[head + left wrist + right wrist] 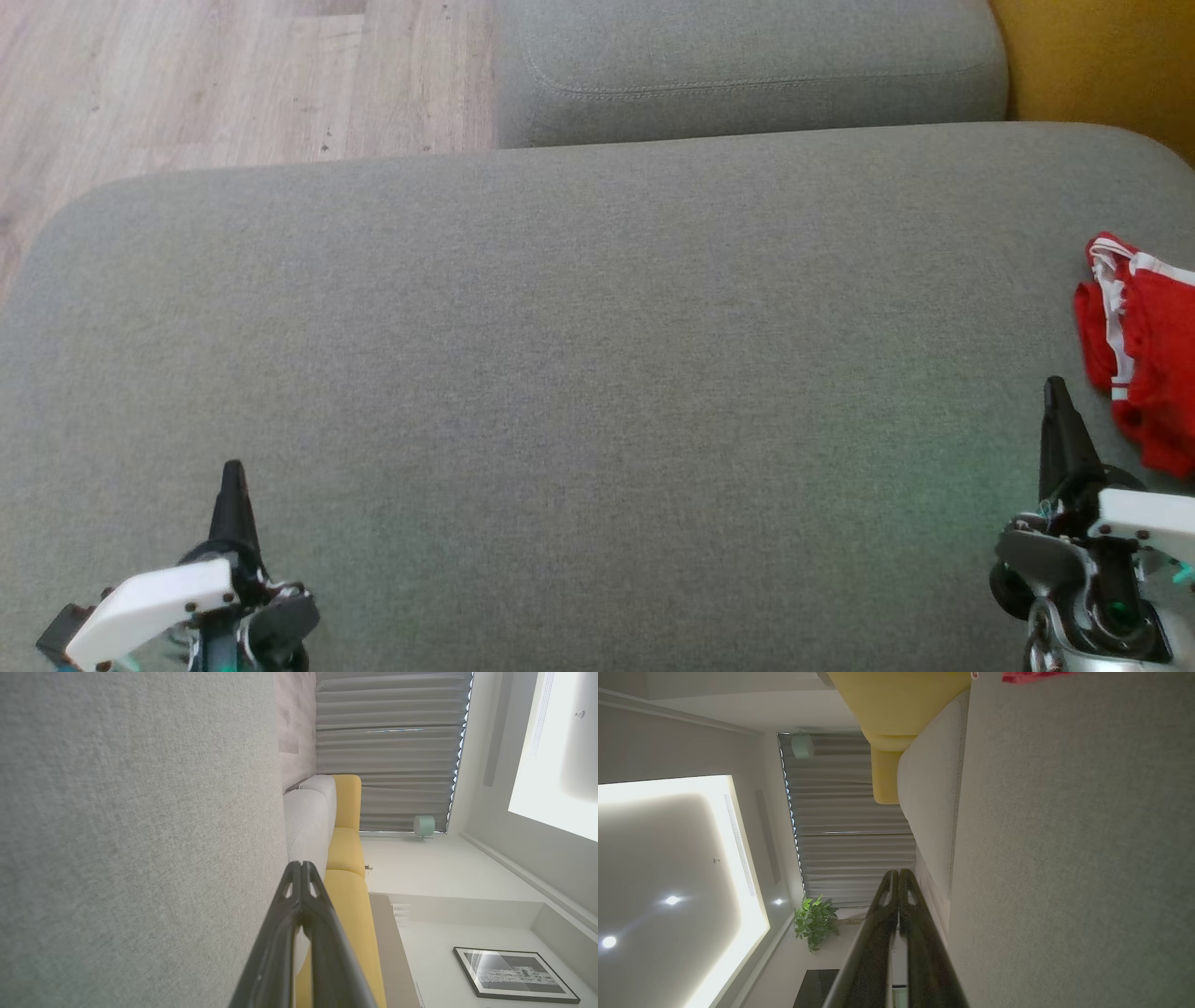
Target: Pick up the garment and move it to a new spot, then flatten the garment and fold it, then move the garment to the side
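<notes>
Head view: crumpled red garment point(1141, 355) with white trim lies at the right edge of the grey woven cushion point(579, 355), just beside the right gripper point(1055, 387). The left gripper point(231, 471) is near left. Both are clamped tight, holding nothing. Wrist views add a yellow sofa point(348, 858) and pleated curtain point(392, 742); the right has a leafy plant point(815, 921), the left a framed print point(514, 973).

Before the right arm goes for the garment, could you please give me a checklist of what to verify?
1. Garment found: red garment lies bunched at the right of the grey cushion: ok.
2. Right gripper open for a grasp: shut: not ok.
3. Left gripper empty: shut, holding nothing: ok.
4. Room on the cushion to flatten: bare middle: ok.
5. Garment's full extent: cut off by the head view's edge: cannot tell.
</notes>
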Controlling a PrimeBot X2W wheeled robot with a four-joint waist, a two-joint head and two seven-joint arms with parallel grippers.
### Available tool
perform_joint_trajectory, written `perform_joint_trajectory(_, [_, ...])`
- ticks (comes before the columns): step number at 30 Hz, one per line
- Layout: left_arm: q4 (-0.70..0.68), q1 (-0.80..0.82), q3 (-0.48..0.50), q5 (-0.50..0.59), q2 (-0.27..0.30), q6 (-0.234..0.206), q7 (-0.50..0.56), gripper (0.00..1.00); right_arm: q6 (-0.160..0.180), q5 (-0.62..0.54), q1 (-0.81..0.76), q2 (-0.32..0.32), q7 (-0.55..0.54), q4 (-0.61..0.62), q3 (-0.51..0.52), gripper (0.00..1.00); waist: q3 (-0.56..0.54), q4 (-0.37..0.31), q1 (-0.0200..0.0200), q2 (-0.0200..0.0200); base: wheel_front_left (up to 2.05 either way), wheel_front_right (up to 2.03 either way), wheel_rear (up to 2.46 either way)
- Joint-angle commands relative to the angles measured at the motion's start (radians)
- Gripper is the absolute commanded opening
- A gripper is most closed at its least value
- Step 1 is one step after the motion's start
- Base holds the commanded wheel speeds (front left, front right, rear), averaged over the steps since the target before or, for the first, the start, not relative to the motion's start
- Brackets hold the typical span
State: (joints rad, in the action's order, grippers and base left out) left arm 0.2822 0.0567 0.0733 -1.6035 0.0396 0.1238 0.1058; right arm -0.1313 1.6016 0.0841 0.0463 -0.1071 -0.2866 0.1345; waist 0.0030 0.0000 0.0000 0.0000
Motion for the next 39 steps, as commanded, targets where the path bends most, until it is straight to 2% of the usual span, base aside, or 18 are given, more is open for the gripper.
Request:
perform_joint_trajectory(1, [-0.037, 0.051, 0.04, -0.005, 0.011, 0.007, 0.007, 0.0, 0.001, 0.007, 0.024, 0.004, -0.006, 0.042, -0.021, 0.0, 0.0, 0.0, 0.0, 0.0, 0.0, 0.0, 0.0])
perform_joint_trajectory(39, [-0.037, 0.051, 0.04, -0.005, 0.011, 0.007, 0.007, 0.0, 0.001, 0.007, 0.024, 0.004, -0.006, 0.042, -0.021, 0.0, 0.0, 0.0, 0.0, 0.0, 0.0, 0.0, 0.0])
